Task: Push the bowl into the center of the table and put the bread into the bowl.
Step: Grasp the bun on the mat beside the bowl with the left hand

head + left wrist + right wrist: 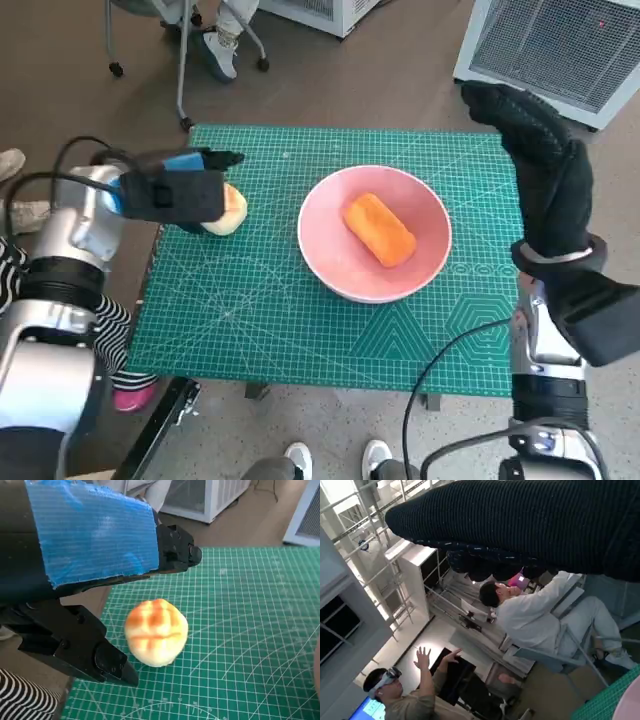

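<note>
A pink bowl (pixel 375 232) sits near the middle of the bench (pixel 270 330), which is covered by a green cutting mat (pixel 250 300) with a white grid. Inside the bowl lies an orange oblong bread loaf (pixel 379 228), set at a slant across the bowl's floor.

A second piece, a round pale bun (pixel 156 631) with a browned cross-hatched top, rests on the mat close to the bench's left edge, toward the far left corner. The left hand (pixel 178 190), black with blue tape over its back, hovers over this bun. In the left wrist view its fingers (pixel 181 550) are spread wide on either side of the bun, with mat visible between them and the bun; the hand holds nothing.

The right hand (pixel 545 170), in a black knitted glove, is raised beside the bench's right edge near the far right corner, its fingers held together and bent, holding nothing and touching nothing.

In the right wrist view two people (pixel 540 615) are seen in the room beyond, one seated in light clothing, another with raised hands.
</note>
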